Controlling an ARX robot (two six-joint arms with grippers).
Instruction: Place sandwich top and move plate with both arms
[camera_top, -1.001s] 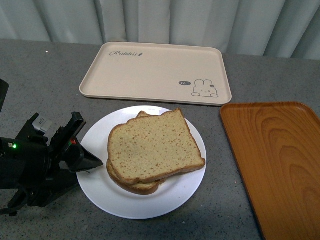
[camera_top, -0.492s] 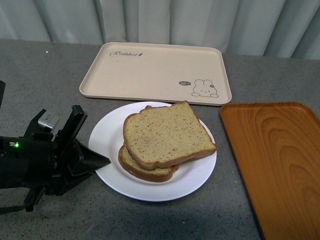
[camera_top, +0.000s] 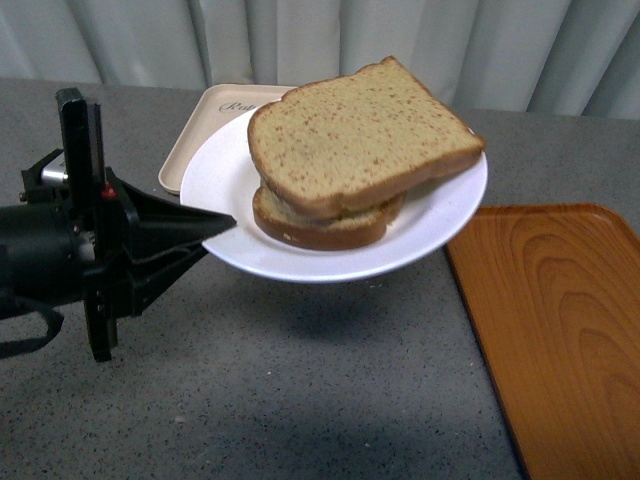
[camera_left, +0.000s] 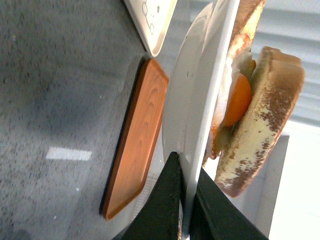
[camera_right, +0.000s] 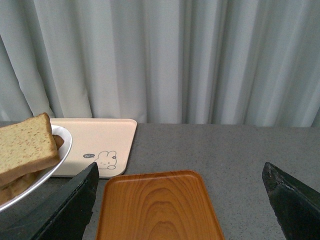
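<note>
The sandwich top (camera_top: 360, 135), a squarish tan speckled slice, lies on the rounder slice on the white plate (camera_top: 225, 230), with a fried egg between them in the left wrist view (camera_left: 239, 100). My left gripper (camera_top: 215, 232) is shut on the plate's left rim and holds the plate in the air above the grey table, tilted up to the right. The left wrist view shows both fingers clamping the plate's edge (camera_left: 197, 125), next to the top slice (camera_left: 262, 115). My right gripper (camera_right: 182, 200) is open and empty, short of the orange tray. The plate (camera_right: 60, 155) and top slice (camera_right: 22, 147) show at that view's left edge.
The beige rabbit-print tray (camera_top: 195, 140) lies at the back, partly hidden behind the plate. The orange wood-grain tray (camera_top: 560, 330) lies at the right. Grey curtains hang behind the table. The plate's shadow falls on the grey table (camera_top: 320, 310).
My left gripper has lifted the plate with the sandwich off the table, up and to the right. It now tilts in the air.
</note>
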